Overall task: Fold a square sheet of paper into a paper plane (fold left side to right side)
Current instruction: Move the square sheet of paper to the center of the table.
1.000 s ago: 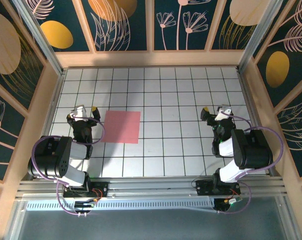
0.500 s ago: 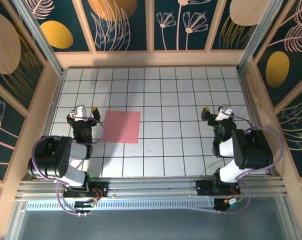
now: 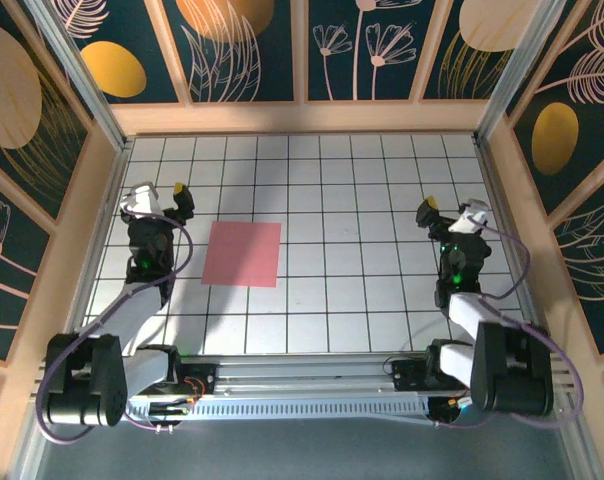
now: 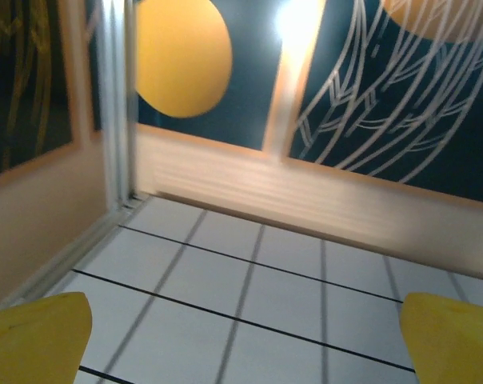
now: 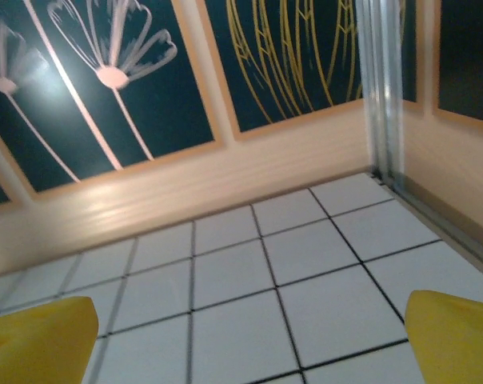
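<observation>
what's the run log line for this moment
phase: pre-fold | square sheet of paper: flat, unfolded | left tool: open, empty, beside paper | right tool: open, empty

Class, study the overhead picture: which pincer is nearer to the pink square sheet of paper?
Left. The left pincer is just beyond the far-left corner of the square sheet of paper; the right pincer is well off to its right.

1 square sheet of paper toward the left edge of 1 tiled table, 2 grippers over it, left gripper, right gripper
</observation>
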